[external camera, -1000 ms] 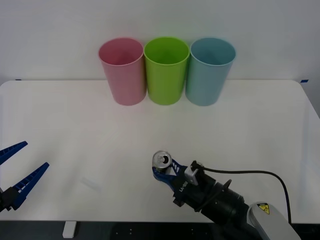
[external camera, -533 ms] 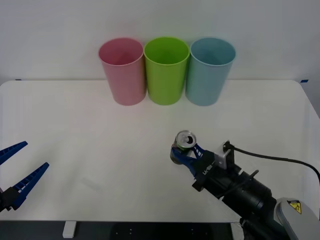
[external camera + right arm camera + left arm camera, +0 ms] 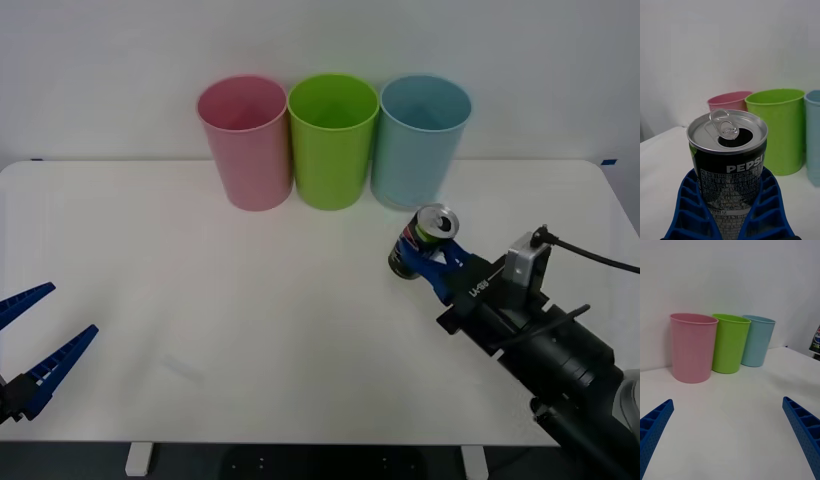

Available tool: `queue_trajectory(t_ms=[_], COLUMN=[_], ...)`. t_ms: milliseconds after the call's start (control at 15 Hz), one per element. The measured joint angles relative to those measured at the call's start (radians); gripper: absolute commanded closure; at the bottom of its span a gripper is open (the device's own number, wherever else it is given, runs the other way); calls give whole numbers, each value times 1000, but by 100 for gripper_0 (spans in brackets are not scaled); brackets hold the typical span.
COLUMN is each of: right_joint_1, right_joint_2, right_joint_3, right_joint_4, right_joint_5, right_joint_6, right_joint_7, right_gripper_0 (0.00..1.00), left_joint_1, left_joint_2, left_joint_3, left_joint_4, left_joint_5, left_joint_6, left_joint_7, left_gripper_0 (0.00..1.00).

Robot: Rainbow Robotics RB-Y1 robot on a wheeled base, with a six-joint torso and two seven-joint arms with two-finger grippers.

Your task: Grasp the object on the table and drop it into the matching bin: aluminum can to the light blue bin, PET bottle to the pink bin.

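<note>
Here, from the front, the right gripper (image 3: 432, 255) has its blue fingers pinching the Pepsi can (image 3: 424, 241), held tilted above the white counter (image 3: 200, 300), just in front of the light blue bin (image 3: 420, 143). That bin stands at the back of the counter in a row with the lime green bin (image 3: 333, 141) in the middle and the pink bin (image 3: 246, 142) on the left, each touching or nearly touching the next. The left gripper (image 3: 35, 340) hovers at the near left corner, fingers spread, holding nothing.

Through the right wrist camera, the can's opened silver top and pull tab face up, with the ribbed fingers (image 3: 696, 210) clasping both sides of its dark printed body.

Through the left wrist camera, the two spread fingers (image 3: 801, 427) frame the three bins across bare counter.
</note>
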Motion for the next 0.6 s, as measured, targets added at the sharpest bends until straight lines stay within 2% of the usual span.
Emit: queue_trajectory(t_ms=[333, 600], right_joint_1=[-26, -101], right_joint_2=[-21, -81], right_joint_3=[-89, -116], right_joint_4=[-52, -46], right_joint_5=[1, 23], right_joint_6=[43, 83], right_joint_7=[-109, -163], right_gripper_0=[100, 100], left_joint_1=[0, 0], left_joint_2=[0, 0], left_joint_3=[0, 0], left_joint_4=[0, 0], left_joint_5=[0, 0], left_joint_6=[0, 0], left_joint_7=[0, 0], left_gripper_0=[0, 0])
